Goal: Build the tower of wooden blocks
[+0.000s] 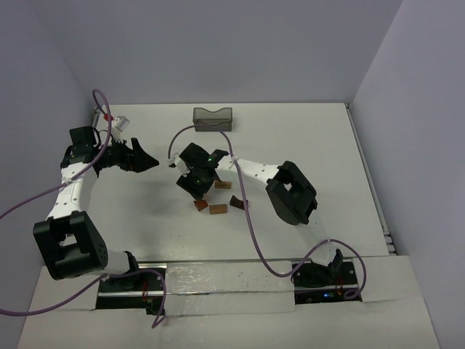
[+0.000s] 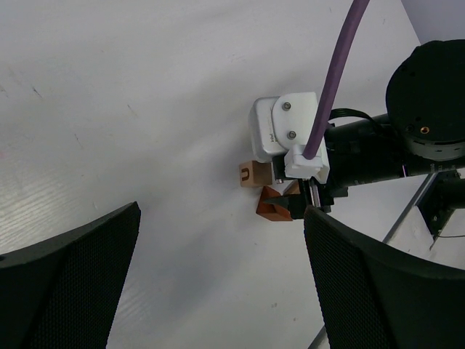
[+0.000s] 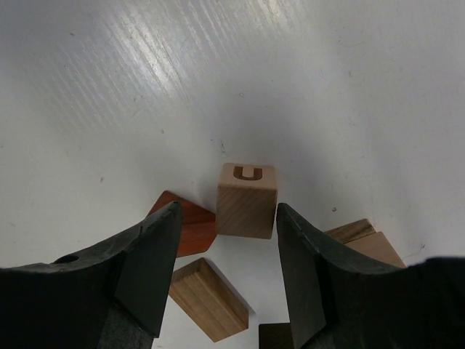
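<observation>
**pixelpete:** How's the light on these?

**yamfan:** Bright and even, looks like soft overhead light. In the top view the white surface (image 1: pixel 305 145) is close to blown out, with only faint shadows under the arms.

**pixelpete:** Any glare?

**yamfan:** Yep. The right wrist view has a streaky sheen across the surface up top, and the left wrist view has a glossy patch at its left edge. The lettered cube (image 3: pixel 247 200) is sharp, with a small soft shadow at its base. The right tool (image 3: pixel 229 211) is dark and a bit soft up close. The left tool (image 2: pixel 221 211) comes out nearly black.
</observation>
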Tool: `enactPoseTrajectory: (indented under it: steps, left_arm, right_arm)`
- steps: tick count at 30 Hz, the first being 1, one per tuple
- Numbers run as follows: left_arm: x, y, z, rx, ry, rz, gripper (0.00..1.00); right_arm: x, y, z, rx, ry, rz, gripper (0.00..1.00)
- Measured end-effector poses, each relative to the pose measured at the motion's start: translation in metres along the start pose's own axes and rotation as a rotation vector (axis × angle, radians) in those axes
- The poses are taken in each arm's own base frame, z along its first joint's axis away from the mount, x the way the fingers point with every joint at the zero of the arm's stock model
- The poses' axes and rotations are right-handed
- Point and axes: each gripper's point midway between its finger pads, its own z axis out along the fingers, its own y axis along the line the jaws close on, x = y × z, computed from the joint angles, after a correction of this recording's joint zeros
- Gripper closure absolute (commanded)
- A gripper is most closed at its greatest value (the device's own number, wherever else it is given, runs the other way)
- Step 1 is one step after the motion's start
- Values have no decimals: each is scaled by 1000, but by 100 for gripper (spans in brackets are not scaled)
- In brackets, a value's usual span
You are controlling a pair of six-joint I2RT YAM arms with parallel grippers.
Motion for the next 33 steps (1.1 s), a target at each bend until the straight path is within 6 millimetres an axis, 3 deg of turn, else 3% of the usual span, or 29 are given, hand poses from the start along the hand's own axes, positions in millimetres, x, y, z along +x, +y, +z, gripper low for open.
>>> enactPoseTrajectory:
  steps: [4,13,21,25,30,33]
  left_arm:
    - [2,0,0,1,3,-2,1]
    - [8,-2,0,16,19,13,1]
    - [12,-7,1,38,40,22,1]
    - [15,-12,6,52,59,47,1]
    - [18,-20,8,75,82,78,1]
    - [16,-23,7,86,96,107,1]
  right_arm:
    - [-2,-1,1,2,-7,-6,43]
    - [8,-7,10,15,-11,-36,66]
    - [27,-9,-5,-3,5,-81,76]
    - [23,-10,-37,-18,-23,-101,80]
    - [-1,-23,-107,-30,-160,-121,85]
    - [-2,-43,-148,-40,-228,-143,92]
